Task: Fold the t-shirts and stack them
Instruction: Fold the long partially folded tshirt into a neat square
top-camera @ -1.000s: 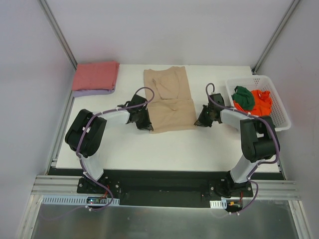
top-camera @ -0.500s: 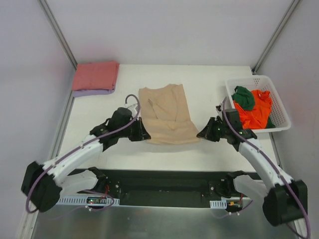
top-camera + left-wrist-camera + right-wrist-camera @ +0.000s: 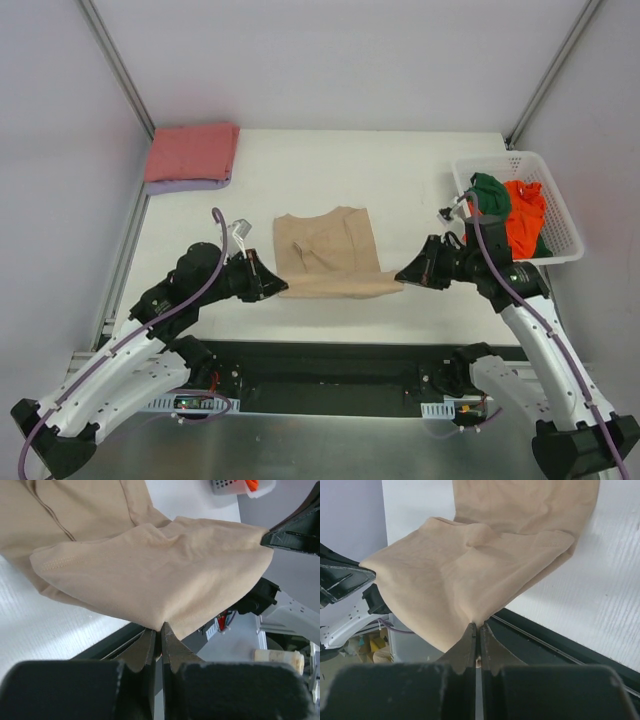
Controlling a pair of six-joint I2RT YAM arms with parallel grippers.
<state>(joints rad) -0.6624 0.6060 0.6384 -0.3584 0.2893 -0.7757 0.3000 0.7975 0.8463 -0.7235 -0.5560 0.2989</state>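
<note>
Tan t-shirt (image 3: 330,250) is seen from the top camera in the middle of the table (image 3: 420,180), with its near edge lifted and stretched between both arms. The corner at 8 o'clock is pinched by the left gripper (image 3: 281,288), and the corner at 4 o'clock by the right gripper (image 3: 402,275). At 10 o'clock a folded salmon pink t-shirt (image 3: 192,150) is laid on a lavender t-shirt (image 3: 185,185). At 2 o'clock an orange t-shirt (image 3: 522,225) and a dark green t-shirt (image 3: 490,195) are kept in the white basket (image 3: 500,158). In the left wrist view, the fingers are closed on the tan cloth at 6 o'clock. In the right wrist view, the same tight grip is shown at 6 o'clock.
</note>
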